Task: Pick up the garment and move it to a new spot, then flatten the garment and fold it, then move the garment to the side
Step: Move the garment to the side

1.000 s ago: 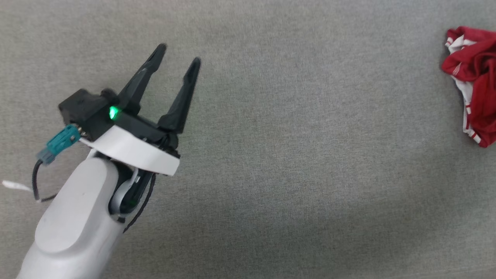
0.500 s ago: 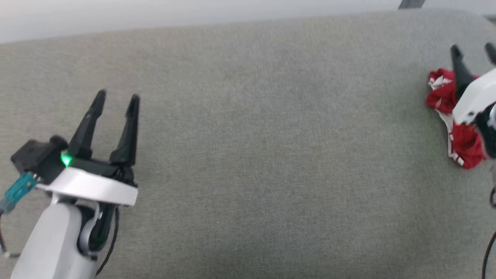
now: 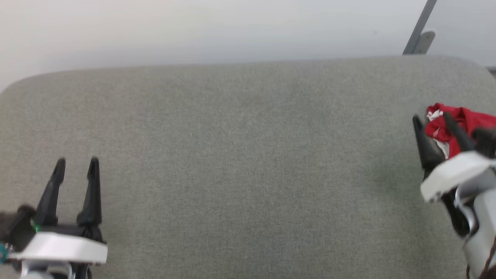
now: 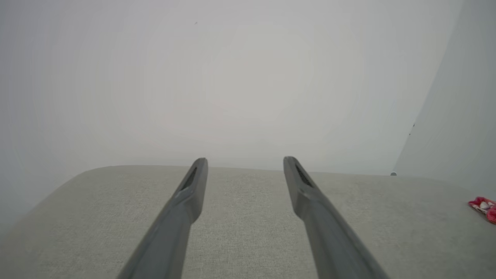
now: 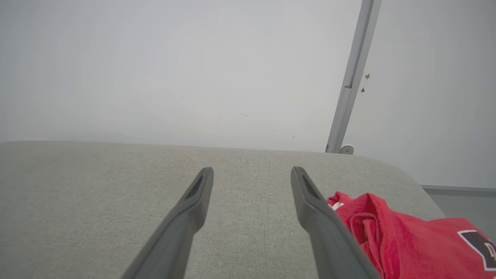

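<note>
Wide open, empty: left gripper (image 3: 77, 160), right gripper (image 3: 431, 117). The garment (image 3: 469, 120) lies bunched near the fabric surface's (image 3: 248, 155) corner — a glancing pinch could shove it off.

You have bright, soft, even light. In the head view your right gripper (image 3: 430, 116) at three o'clock is motion-blurred, with a faint shadow beside it on the cushion (image 3: 248, 155).

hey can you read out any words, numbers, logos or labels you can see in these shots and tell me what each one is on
No text here can be read in full.
Red garment: a black, white-outlined mark at the edge of the right wrist view, cut off by the frame; unreadable.
Grey fabric surface: no writing seen.
Pale wall: no writing seen.
</note>
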Motion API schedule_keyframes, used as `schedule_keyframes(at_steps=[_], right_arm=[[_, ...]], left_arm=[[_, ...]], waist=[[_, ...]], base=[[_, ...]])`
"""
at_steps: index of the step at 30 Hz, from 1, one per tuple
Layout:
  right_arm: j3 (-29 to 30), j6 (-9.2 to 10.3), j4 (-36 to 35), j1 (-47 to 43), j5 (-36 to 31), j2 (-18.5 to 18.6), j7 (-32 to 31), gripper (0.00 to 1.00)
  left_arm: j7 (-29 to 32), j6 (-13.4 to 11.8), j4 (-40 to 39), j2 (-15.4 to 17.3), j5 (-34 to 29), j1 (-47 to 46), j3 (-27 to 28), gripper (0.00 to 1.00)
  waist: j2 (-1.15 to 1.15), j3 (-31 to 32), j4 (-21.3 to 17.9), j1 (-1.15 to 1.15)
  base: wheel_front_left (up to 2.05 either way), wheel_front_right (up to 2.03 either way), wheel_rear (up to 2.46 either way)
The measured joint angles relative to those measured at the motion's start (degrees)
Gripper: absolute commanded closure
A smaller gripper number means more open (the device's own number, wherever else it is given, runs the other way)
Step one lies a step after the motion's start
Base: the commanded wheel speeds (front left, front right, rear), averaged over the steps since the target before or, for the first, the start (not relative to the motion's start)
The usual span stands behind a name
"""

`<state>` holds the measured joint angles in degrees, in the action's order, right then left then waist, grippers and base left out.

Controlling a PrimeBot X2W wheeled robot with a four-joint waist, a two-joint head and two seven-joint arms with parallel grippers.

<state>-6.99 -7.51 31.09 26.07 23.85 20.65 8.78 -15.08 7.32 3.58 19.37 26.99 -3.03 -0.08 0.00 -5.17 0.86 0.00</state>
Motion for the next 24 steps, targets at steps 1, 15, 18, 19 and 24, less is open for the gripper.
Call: schedule_keyframes(at_steps=[1,15,18,19,24], right_arm=[[0.1,0.0,-0.8,-1.5,0.0,-0.1,0.4,0.0],[4.1,0.01,-9.7,-19.5,0.1,-4.5,4.4,0.0],[5.3,0.0,-11.1,-22.5,-0.3,-5.4,4.9,0.0],[5.5,0.01,-11.6,-23.5,-0.4,-5.6,4.9,0.0],[7.2,0.01,-14.4,-26.8,-1.0,-6.9,5.4,0.0]], left_arm=[[0.0,0.0,-0.3,-0.5,-0.2,1.2,0.8,0.0],[0.0,0.0,-2.9,-2.8,-0.8,12.5,5.4,0.0],[0.0,0.0,-2.4,-2.8,-0.8,14.2,5.4,0.0],[0.0,0.0,-2.4,-2.9,-0.7,14.4,5.6,0.0],[0.0,0.0,-2.2,-3.1,-0.3,16.0,5.7,0.0]], waist=[[0.0,0.6,0.1,0.0],[0.0,6.1,1.2,0.0],[0.0,6.7,1.3,0.0],[0.0,6.8,1.3,0.0],[0.0,7.4,1.4,0.0]], base=[[0.0,0.0,0.0],[0.0,0.0,0.0],[0.0,0.0,0.0],[0.0,0.0,0.0],[0.0,0.0,0.0]])
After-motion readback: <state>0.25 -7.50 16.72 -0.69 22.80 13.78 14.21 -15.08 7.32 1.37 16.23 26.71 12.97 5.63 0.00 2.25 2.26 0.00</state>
